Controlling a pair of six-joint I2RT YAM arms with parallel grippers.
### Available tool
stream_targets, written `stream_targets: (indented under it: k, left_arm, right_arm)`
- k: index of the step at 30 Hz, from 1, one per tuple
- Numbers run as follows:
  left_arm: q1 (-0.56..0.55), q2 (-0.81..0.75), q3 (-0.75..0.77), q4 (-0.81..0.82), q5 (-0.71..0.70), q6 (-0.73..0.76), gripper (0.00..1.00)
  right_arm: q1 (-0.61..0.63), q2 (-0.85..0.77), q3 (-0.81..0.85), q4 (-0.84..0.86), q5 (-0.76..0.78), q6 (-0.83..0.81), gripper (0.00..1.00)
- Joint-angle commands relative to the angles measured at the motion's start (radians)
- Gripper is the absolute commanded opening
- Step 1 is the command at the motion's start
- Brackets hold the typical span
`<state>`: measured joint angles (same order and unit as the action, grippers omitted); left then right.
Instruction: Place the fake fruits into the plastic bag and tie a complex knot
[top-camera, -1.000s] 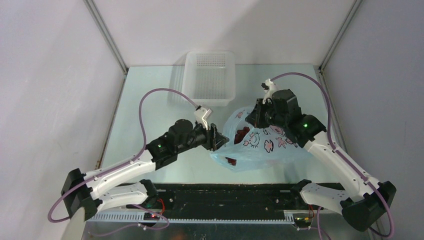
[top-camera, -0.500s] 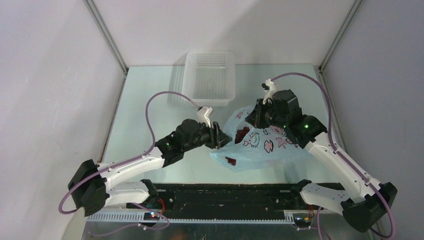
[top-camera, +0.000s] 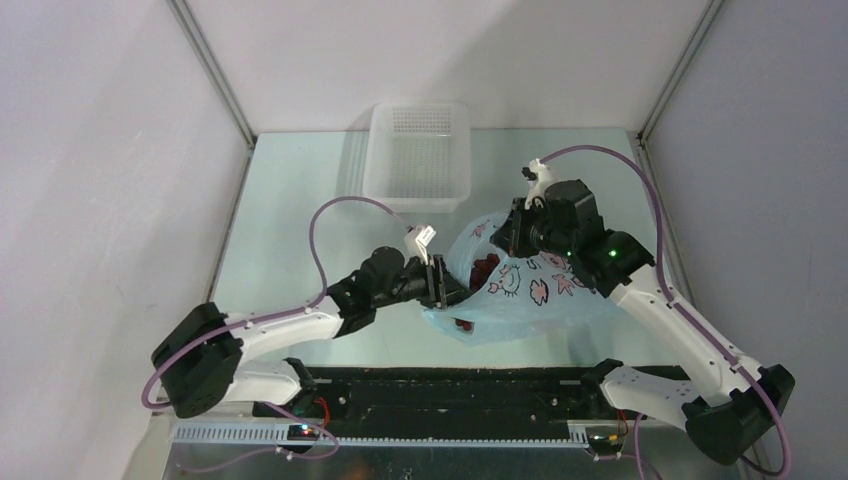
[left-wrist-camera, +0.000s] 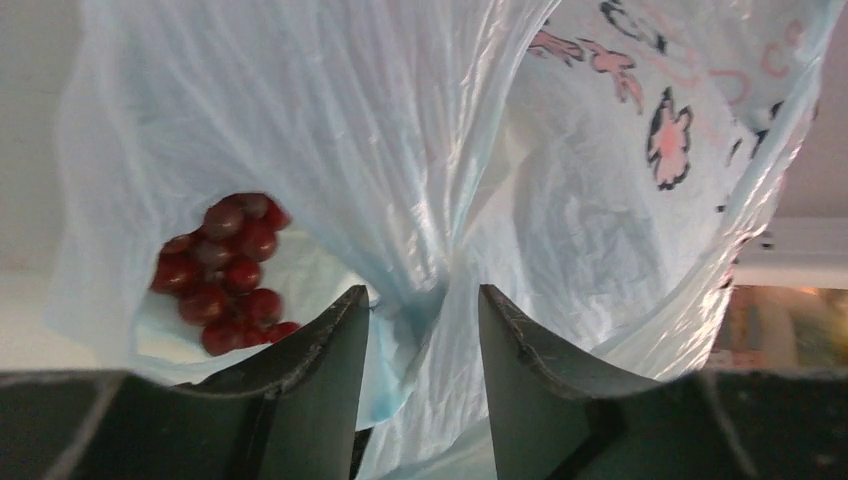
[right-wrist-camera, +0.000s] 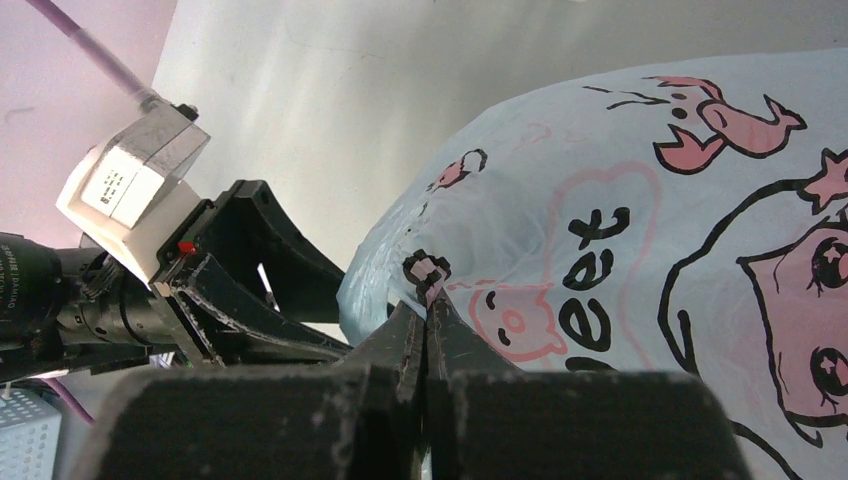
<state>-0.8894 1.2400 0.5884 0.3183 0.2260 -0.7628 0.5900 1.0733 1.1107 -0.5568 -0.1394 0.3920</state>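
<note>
We see one bag (top-camera: 530, 300) pinched by our right gripper (right-wrist-camera: 428, 315); left gripper (left-wrist-camera: 422, 298) gapes around it; one grape bunch (left-wrist-camera: 228, 270) inside.

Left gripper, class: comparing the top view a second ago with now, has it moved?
Yes. The left gripper has shifted slightly away from the white basket, toward the table's near edge and rightward, closer against the plastic bag.

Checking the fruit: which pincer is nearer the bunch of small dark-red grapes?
Left. The left pincer straddles a fold of the translucent light-blue plastic bag just beside the bunch of dark-red grapes; the right pincer grips the bag's far edge.
</note>
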Motion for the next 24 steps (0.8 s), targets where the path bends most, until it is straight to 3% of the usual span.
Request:
stream_targets:
  k: [1, 2, 5, 7, 10, 14, 20, 24]
  left_arm:
    - [0.007, 0.056, -0.021, 0.302, 0.147, -0.11, 0.44]
    - [0.007, 0.066, -0.033, 0.339, 0.158, -0.14, 0.39]
    - [0.028, 0.083, -0.056, 0.454, 0.183, -0.185, 0.13]
    - [0.051, 0.064, -0.076, 0.479, 0.179, -0.202, 0.03]
    - [0.084, 0.009, -0.113, 0.454, 0.166, -0.19, 0.0]
    - [0.115, -0.151, -0.119, 0.259, 0.113, -0.09, 0.0]
    - [0.16, -0.392, -0.102, -0.104, -0.003, 0.016, 0.0]
    - [0.208, -0.497, -0.1, -0.221, -0.025, 0.023, 0.0]
  right_arm:
    - [0.02, -0.01, 0.005, 0.046, 0.01, -0.041, 0.0]
    - [0.023, -0.005, 0.006, 0.057, 0.009, -0.051, 0.0]
    - [0.032, 0.011, 0.006, 0.095, 0.006, -0.068, 0.0]
    - [0.033, 0.028, 0.007, 0.123, 0.001, -0.082, 0.0]
    - [0.034, 0.072, 0.011, 0.159, -0.008, -0.117, 0.0]
    - [0.04, 0.163, 0.049, 0.205, -0.01, -0.177, 0.0]
    - [0.056, 0.351, 0.218, 0.263, -0.024, -0.262, 0.0]
    - [0.074, 0.507, 0.37, 0.283, -0.046, -0.307, 0.0]
